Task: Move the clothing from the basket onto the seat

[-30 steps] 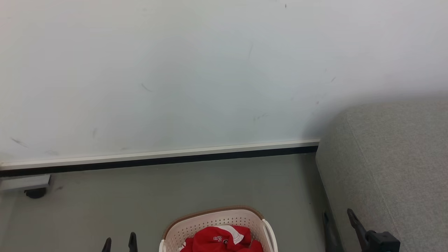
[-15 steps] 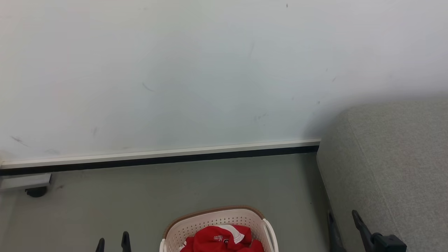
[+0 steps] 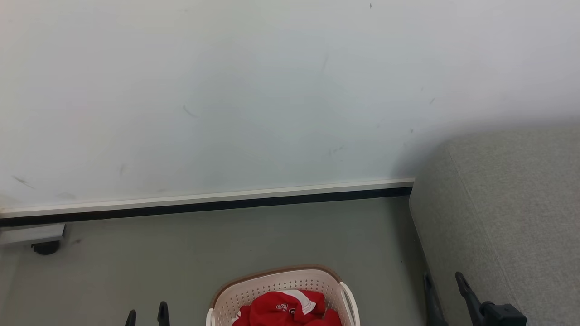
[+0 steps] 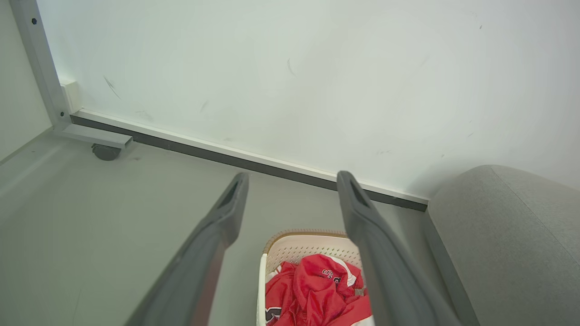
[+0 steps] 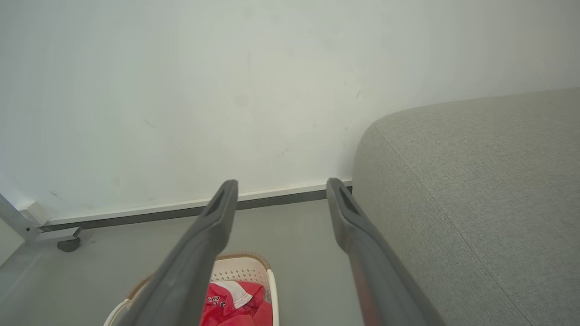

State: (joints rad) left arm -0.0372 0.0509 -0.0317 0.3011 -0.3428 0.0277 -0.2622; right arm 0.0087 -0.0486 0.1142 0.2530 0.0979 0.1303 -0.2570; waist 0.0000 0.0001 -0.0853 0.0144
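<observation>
The clothing (image 3: 285, 310) is seen crumpled inside the basket (image 3: 276, 281), as a heap of bright red fabric with a white collar part and small lettering turned upward. The basket is set on the grey floor (image 3: 226, 244) at the lower edge of the head view, and its brown rim is turned toward the wall (image 3: 226, 90). The seat (image 3: 512, 203) is found to the basket's right, separated from it by a strip of bare floor, and its rounded corner is placed close against the wall.

The left end effector (image 3: 147, 309) is shown at the bottom of the head view, just left of the basket. Its two dark fingers are held apart. In the left wrist view the basket and the clothing are framed between those fingers and are touched by neither.

The right end effector (image 3: 442, 275) is shown at the lower right, in front of the seat's side face, and its fingers are likewise spread apart. In the right wrist view one finger is laid across the basket in the picture and the other runs along the seat's edge. Whether the seat is touched cannot be told.

The wall is marked by faint scuffs and is edged by a white skirting (image 3: 204, 198) with a dark strip beneath. At the far left, a grey metal foot (image 3: 31, 234) on a dark caster (image 3: 45, 248) is set against it.
</observation>
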